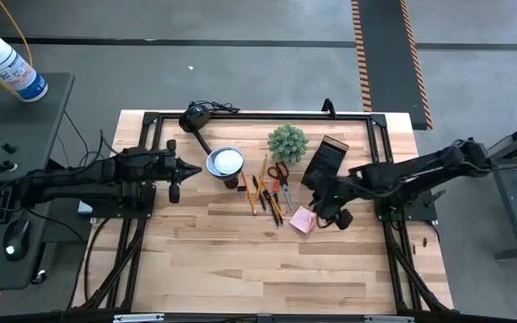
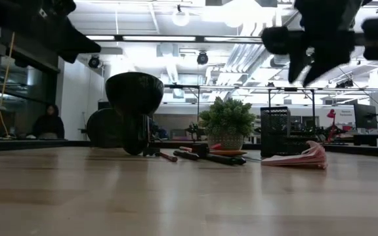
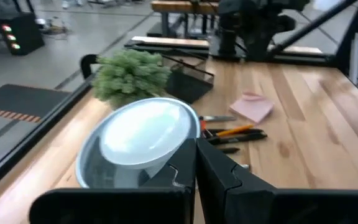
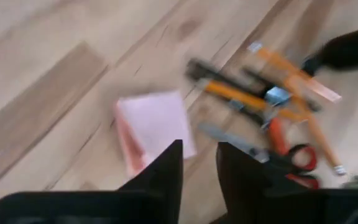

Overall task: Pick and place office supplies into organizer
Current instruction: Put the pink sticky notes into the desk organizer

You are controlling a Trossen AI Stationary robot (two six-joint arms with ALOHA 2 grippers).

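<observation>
I find the task barely begun: the organizer [image 1: 324, 161], a black box, stands beside the plant [image 1: 287, 141], on the side away from the lamp [image 1: 224, 161], and I can see nothing placed in it, though I cannot see down into its compartments. All the supplies lie loose on the table [image 1: 196, 260]. The scissors [image 1: 279, 176] sit just in front of the plant, between lamp and organizer; the pencils [image 1: 260, 190] lie scattered beside them toward the lamp; the pad [image 1: 301, 220] rests on the wood in front of the organizer, near the scissors, and looks slightly ruffled in the low view. My right gripper [image 1: 328, 212] hangs above the table just beside the pad, on the organizer side. In its wrist view the fingers [image 4: 166, 171] stand a little apart with only bare wood and the pad's edge showing in the gap, so I judge them spread and holding nothing. My left gripper [image 1: 193, 169] waits at the lamp's far side from the organizer, its fingers pressed together and empty, the lamp's white face directly ahead of it. I judge the step in hand to be an approach to the pad. Remaining: the pad, the scissors and every pencil are yet to go into the organizer.
</observation>
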